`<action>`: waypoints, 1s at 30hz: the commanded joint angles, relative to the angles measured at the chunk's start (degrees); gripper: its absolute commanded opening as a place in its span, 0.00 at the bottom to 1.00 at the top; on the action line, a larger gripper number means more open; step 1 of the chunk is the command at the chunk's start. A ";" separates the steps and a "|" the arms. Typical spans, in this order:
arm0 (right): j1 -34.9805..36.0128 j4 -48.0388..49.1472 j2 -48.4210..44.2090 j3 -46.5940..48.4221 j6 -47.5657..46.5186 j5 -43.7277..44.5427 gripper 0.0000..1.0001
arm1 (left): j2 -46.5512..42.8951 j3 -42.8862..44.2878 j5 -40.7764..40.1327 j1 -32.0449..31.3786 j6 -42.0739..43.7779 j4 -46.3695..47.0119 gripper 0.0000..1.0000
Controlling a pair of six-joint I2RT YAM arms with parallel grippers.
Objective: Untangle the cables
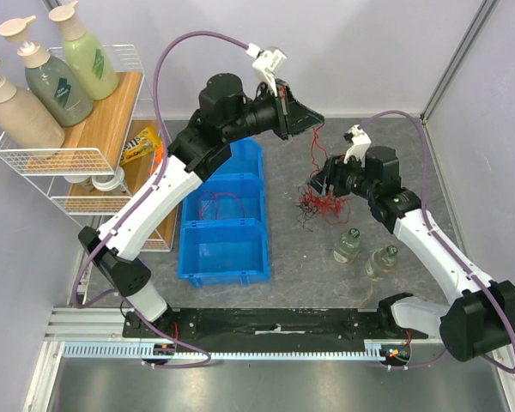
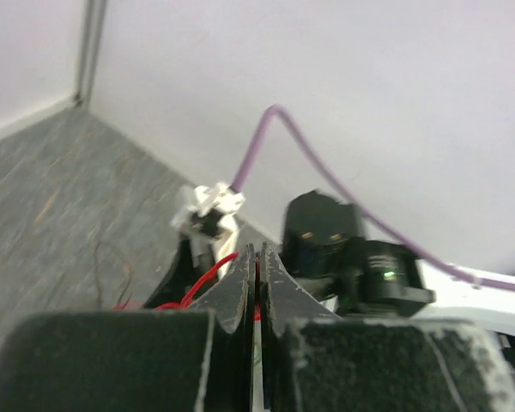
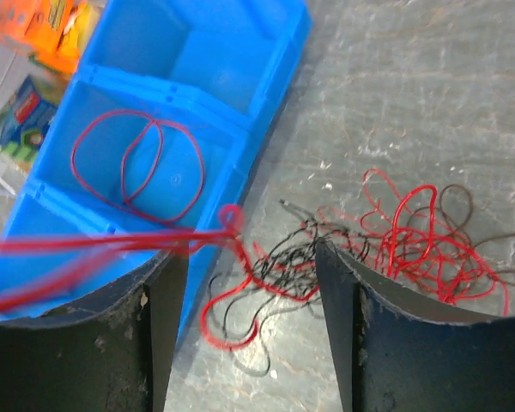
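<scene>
Operator: Where are the cables?

Robot: The tangle of cables (image 1: 319, 204), red and black, lies on the grey table (image 1: 309, 279), just beside the blue bin (image 1: 225, 277) at its three o'clock. One red strand (image 1: 316, 153) rises out of the tangle toward twelve o'clock, up to my left gripper (image 1: 318, 120).

Operator: And your grippers?

Robot: My left gripper is raised above the table. Its fingers are pressed together, with that red strand pinched between them. My right gripper (image 1: 320, 184) is held well above the tangle with its jaws spread wide. Curls of red and black wire lie under its fingers (image 3: 386, 343). A blurred red strand crosses in front of the finger on the bin side.

Operator: What is in the containers?

Robot: The bin has three compartments in a row. The middle one holds a loose red loop (image 3: 142, 163), and the far one is partly hidden by my left arm. At five o'clock from the tangle, two small clear bottles (image 1: 348, 245) with dark caps stand upright. I cannot tell what is in them. At nine o'clock from the bin, a white wire rack (image 1: 47, 153) carries three pump bottles (image 1: 56, 81) on its wooden top shelf.
</scene>
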 commanded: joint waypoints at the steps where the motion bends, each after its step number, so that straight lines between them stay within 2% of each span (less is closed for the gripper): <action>1: 0.06 7.69 -0.09 1.61 2.44 9.94 0.61 | -3.57 4.75 14.06 0.29 -8.02 10.08 0.02; 3: -0.12 9.61 -0.44 2.40 3.75 10.40 0.51 | -4.54 3.52 17.85 0.12 -12.15 15.97 0.02; 5: -0.03 14.61 -0.71 1.88 6.82 9.44 0.40 | -5.42 3.25 18.91 0.12 -13.66 17.57 0.02; 7: -0.03 12.72 1.74 3.01 7.63 13.45 0.29 | -6.21 3.51 17.87 0.12 -12.44 17.58 0.02; 8: -0.03 8.96 4.19 4.15 7.54 16.87 0.29 | -6.82 4.04 16.03 0.20 -11.30 16.62 0.02; 9: -0.03 5.27 6.74 5.47 6.93 21.87 0.35 | -7.00 4.82 13.41 0.03 -9.99 15.22 0.02; 11: -0.99 -1.43 13.50 6.79 6.93 30.40 0.61 | -6.30 8.24 9.53 0.12 -7.27 11.44 0.02; 12: -2.39 -2.76 16.14 6.62 7.19 31.66 0.70 | -5.78 10.52 7.60 0.20 -5.86 10.03 0.02; 13: -4.49 -2.86 18.78 5.40 7.45 31.50 0.73 | -5.34 12.55 6.01 0.20 -4.62 8.54 0.02; 17: -9.87 -3.12 23.03 2.85 6.14 31.93 0.72 | -4.28 17.40 2.40 0.20 -0.66 6.15 0.02; 22: -9.96 -3.38 14.87 3.10 3.16 30.45 0.74 | -1.82 18.19 0.90 0.55 1.36 3.87 0.02; 26: -9.87 -5.66 7.57 5.38 -0.80 28.25 0.81 | 0.47 16.53 -1.03 0.90 2.77 1.32 0.02; 30: -9.96 -11.63 7.20 9.07 -3.53 35.25 0.83 | -0.66 12.93 -4.29 2.57 1.46 2.27 0.02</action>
